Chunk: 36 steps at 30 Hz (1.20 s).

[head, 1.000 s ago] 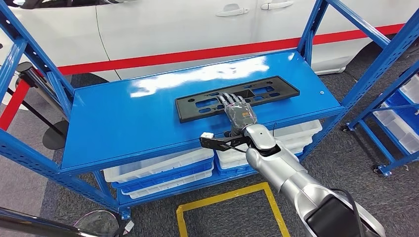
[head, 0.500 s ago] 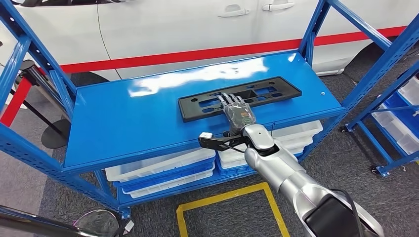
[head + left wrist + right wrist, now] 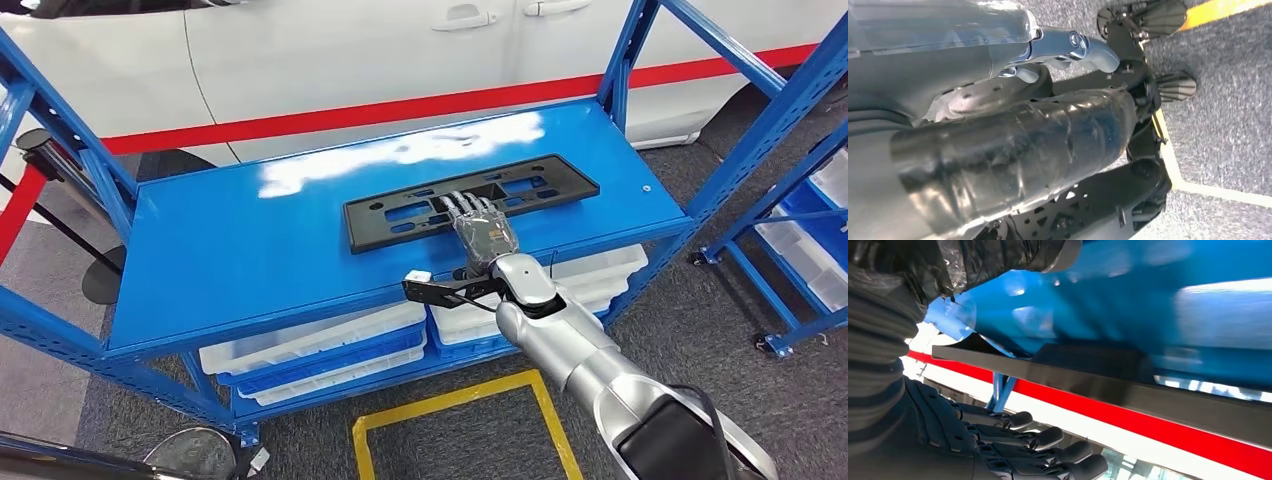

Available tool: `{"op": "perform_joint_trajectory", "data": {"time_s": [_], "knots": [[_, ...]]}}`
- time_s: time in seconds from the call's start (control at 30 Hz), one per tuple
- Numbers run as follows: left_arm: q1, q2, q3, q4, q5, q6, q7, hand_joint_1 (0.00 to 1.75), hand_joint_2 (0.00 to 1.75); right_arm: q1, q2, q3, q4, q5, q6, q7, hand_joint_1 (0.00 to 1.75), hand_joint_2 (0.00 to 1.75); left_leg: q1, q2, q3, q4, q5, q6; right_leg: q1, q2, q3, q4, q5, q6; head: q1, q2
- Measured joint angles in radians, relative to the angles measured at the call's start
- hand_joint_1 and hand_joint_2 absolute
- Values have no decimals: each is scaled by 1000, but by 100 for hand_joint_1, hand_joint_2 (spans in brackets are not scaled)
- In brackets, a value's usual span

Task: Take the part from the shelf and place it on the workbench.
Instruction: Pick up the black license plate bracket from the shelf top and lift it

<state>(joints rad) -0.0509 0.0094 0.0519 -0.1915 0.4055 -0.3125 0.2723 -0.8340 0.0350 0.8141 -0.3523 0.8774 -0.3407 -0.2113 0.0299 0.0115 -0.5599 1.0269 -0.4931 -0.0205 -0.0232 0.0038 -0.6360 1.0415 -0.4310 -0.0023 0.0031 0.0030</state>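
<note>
A long black plastic part with cut-outs lies flat on the blue shelf top, toward its right half. My right hand rests on the part's near edge around its middle, fingers stretched forward and apart across it. In the right wrist view the part's edge runs as a dark strip between my thick thumb and my straight fingers, which are not closed around it. My left hand hangs over the grey carpet, and some of its fingers show.
Blue uprights frame the shelf, with white bins on the level below. A white car with a red stripe stands behind. Another blue rack is at the right. Yellow floor tape marks the carpet in front.
The whole picture has shifted slightly, so the camera moved. My right hand stays on the part in the same pose, and the part keeps its place on the shelf.
</note>
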Motion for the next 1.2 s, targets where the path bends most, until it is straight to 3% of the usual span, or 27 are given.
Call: {"op": "perform_joint_trajectory", "data": {"time_s": [0.07,0.13,0.17,0.2,0.23,0.27,0.33,0.43,0.53,0.63,0.67,0.7,0.73,0.8,0.83,0.87,0.93,1.03,1.07,1.17,1.2], "knots": [[-1,0,-3,0,1,0,0,0,0,-2,1,0,0,0,0,0,0,175,1,-1,-42,88,-45,-3,0,0,11,-5,-4,-13,-1,0],[1,0,-4,0,1,0,0,0,0,0,3,0,0,0,0,0,0,175,0,-2,-120,227,-94,-2,7,1,17,-5,-10,-23,-1,0],[2,0,-5,0,1,0,0,0,0,2,3,0,0,0,0,0,0,175,-1,-2,-151,273,-100,-1,11,3,21,-5,-14,-26,-1,0],[4,0,-5,0,1,0,0,0,0,3,3,0,0,0,0,0,0,175,-2,-3,-165,282,-86,3,15,5,26,-5,-18,-27,-1,0],[5,0,-5,0,1,0,0,0,0,3,4,0,0,0,0,0,0,175,-5,-3,-158,248,-50,9,18,7,32,-5,-22,-27,-1,0],[6,0,-5,0,1,0,-1,0,0,3,4,0,0,1,0,0,0,175,-8,-4,-135,183,-2,17,20,9,39,-5,-27,-27,-1,0],[6,2,-6,0,1,-2,-2,0,0,1,6,0,0,2,0,0,0,175,-17,-6,-82,56,61,34,23,12,50,-5,-36,-23,0,0],[6,4,-10,0,4,-5,-6,0,0,0,7,0,0,2,0,-1,0,175,-27,-7,-59,2,65,46,21,14,48,-8,-38,-8,0,0],[8,3,-13,0,9,-5,-7,0,0,-1,7,0,0,2,0,-2,0,175,-19,-5,-42,-21,66,56,20,9,35,21,-61,8,1,0],[7,4,-15,0,15,-13,-10,0,0,0,7,0,0,2,0,-3,0,175,-17,-5,-30,-28,60,66,14,6,-61,196,-130,20,1,0],[8,4,-17,0,17,-16,-11,0,0,3,6,0,0,2,0,-5,0,175,-16,-5,-26,-27,56,67,11,6,-94,245,-138,23,1,0],[9,4,-20,0,19,-18,-11,0,0,6,6,0,0,2,0,-6,0,175,-16,-5,-22,-26,51,66,8,5,-112,262,-127,26,1,0],[10,4,-23,0,22,-19,-11,0,0,7,6,0,0,2,1,-7,0,175,-16,-6,-16,-23,45,64,5,3,-110,238,-96,28,2,0],[12,4,-28,0,24,-18,-11,0,0,6,6,0,1,2,1,-7,0,175,-14,-7,-4,-15,29,57,1,-2,-62,117,-17,28,2,0],[11,4,-31,0,26,-18,-11,0,0,5,6,0,1,2,2,-7,0,175,-15,-8,-1,-9,21,51,3,-3,-35,59,7,25,2,0],[10,4,-33,0,28,-18,-11,0,0,4,7,0,0,2,2,-7,0,175,-17,-8,0,-7,16,46,5,-4,-18,24,15,21,1,0],[8,5,-38,0,32,-18,-11,0,0,4,7,1,0,2,4,-7,0,175,-19,-7,0,-7,11,34,12,-2,-9,5,6,12,1,0],[8,7,-45,0,39,-16,-12,0,0,3,8,1,-1,2,4,-7,0,175,-16,-6,-4,11,-6,18,5,2,7,-11,3,-7,0,0],[7,7,-47,0,41,-15,-12,0,0,2,10,1,-2,2,5,-8,9,175,-15,-7,-23,50,-26,14,3,2,16,-17,2,-13,0,0],[6,8,-57,0,46,-11,-14,0,0,4,13,1,-2,1,14,-13,115,175,-13,-7,-131,237,-85,6,6,2,31,-20,-8,-25,0,0],[6,8,-60,0,46,-9,-15,0,0,6,14,1,-2,0,18,-15,147,175,-12,-7,-157,266,-79,5,7,2,36,-19,-12,-25,-1,0]]}}
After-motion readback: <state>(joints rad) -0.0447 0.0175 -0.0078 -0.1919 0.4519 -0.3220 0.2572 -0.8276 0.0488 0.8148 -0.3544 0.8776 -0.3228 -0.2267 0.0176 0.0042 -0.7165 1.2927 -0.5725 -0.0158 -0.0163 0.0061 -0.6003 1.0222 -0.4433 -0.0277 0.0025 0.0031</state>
